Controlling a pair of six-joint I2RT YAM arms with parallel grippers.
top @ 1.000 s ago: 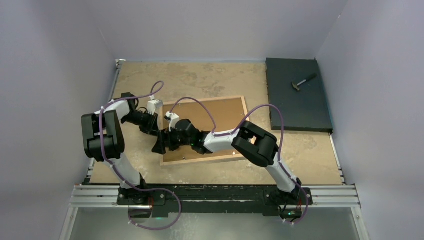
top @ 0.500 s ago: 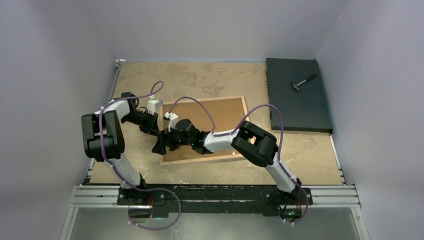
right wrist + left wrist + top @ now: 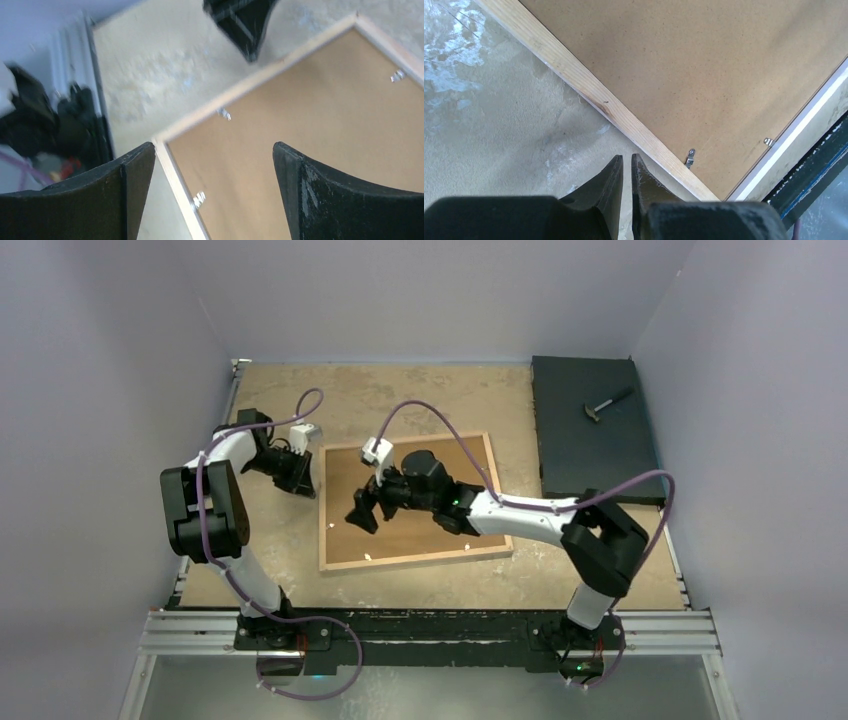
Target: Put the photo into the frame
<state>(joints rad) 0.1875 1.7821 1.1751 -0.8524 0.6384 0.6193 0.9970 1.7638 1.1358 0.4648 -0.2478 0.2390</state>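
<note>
Frame (image 3: pixel 324 530) lay back-up on the surface (image 3: pixel 420 395), its wooden left edge just to the right of the left pincer (image 3: pixel 625 160), whose fingers were pressed almost together on nothing above the surface. The right pincer (image 3: pixel 212 155) hung spread wide and empty over the left part of the brown backing board (image 3: pixel 400 540) set inside that frame, a black slab (image 3: pixel 600 455) with a hammer (image 3: pixel 607 405) well off to its right.
</note>
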